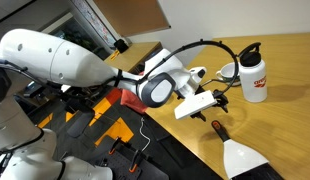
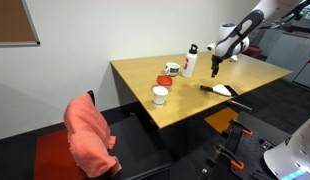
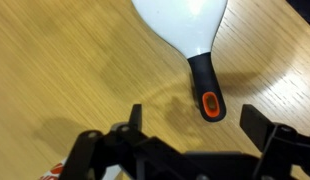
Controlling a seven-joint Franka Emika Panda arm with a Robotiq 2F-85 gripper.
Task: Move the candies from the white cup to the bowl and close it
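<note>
The small plain white cup [image 2: 160, 95] stands upright near the front edge of the light wooden table [image 2: 195, 108], just in front of a small red-lidded container [image 2: 165, 80]. At this size its contents cannot be seen, and no shallow tan bowl can be seen around the container. A tall white bottle with a black cap [image 2: 190, 63] rises behind them. Well apart from the cup, the robot's black gripper [image 3: 192, 118] hangs over a white paddle [image 3: 180, 25] with a black handle [image 3: 203, 85], its fingers [image 3: 130, 130] spread wide and holding nothing. The hazards look plain: a descent here would likely strike the handle; a sweep toward the cup passes the bottle, which may topple; and one wide finger nudging so light a cup before the grasp could tip it and scatter candies across the table
</note>
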